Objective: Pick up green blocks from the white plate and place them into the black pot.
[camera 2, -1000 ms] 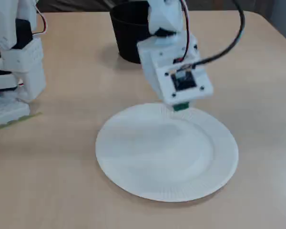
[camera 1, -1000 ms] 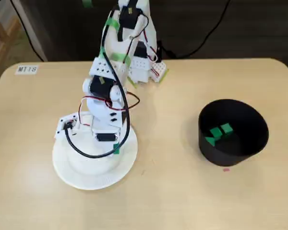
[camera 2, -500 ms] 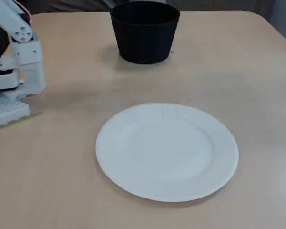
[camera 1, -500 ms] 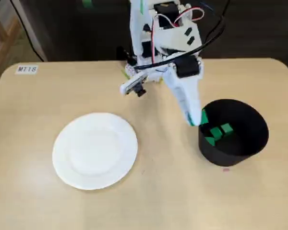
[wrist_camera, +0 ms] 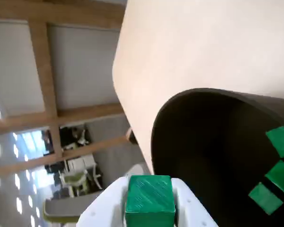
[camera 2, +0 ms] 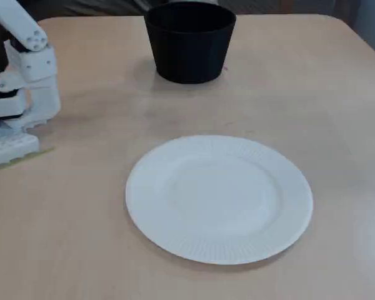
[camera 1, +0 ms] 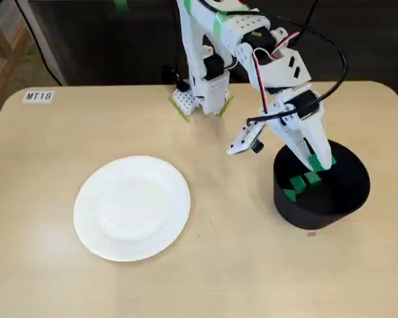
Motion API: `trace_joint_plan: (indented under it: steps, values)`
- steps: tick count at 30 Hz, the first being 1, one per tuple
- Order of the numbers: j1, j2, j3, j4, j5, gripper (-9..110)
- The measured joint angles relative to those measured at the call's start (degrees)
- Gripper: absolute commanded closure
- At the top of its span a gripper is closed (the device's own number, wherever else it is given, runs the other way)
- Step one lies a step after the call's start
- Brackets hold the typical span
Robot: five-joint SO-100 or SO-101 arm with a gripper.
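The round white paper plate (camera 1: 131,207), ribbed at its rim, lies unmoved well left of the black pot (camera 1: 312,215). The gripper (camera 1: 320,162), which 0.5 s ago hung at the pot's left rim, has swung over the pot's mouth. Its smooth white fingers (wrist_camera: 191,213) are clamped on 1 green block (wrist_camera: 149,198), a cube with fine diagonal ridges on its face. On the floor of the matte, tapered pot lie 3 more flat-faced green blocks (wrist_camera: 279,176), near each other.
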Motion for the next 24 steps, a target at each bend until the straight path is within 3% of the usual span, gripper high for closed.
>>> trace_joint_plan:
  steps: [3, 7, 12, 14, 18, 24]
  values:
    - [-1.2, -0.3, 0.0, 0.0, 0.1, 98]
    - [-2.5, -0.3, 0.4, 0.0, -0.8, 63]
    - [-3.6, -0.3, 0.6, 0.7, -2.3, 52]
    - [-3.6, 0.0, 0.6, 1.1, -2.5, 59]
    - [-3.3, 3.4, 0.6, 2.0, -2.5, 104]
    - [5.8, 14.6, -2.4, 10.7, 0.8, 104]
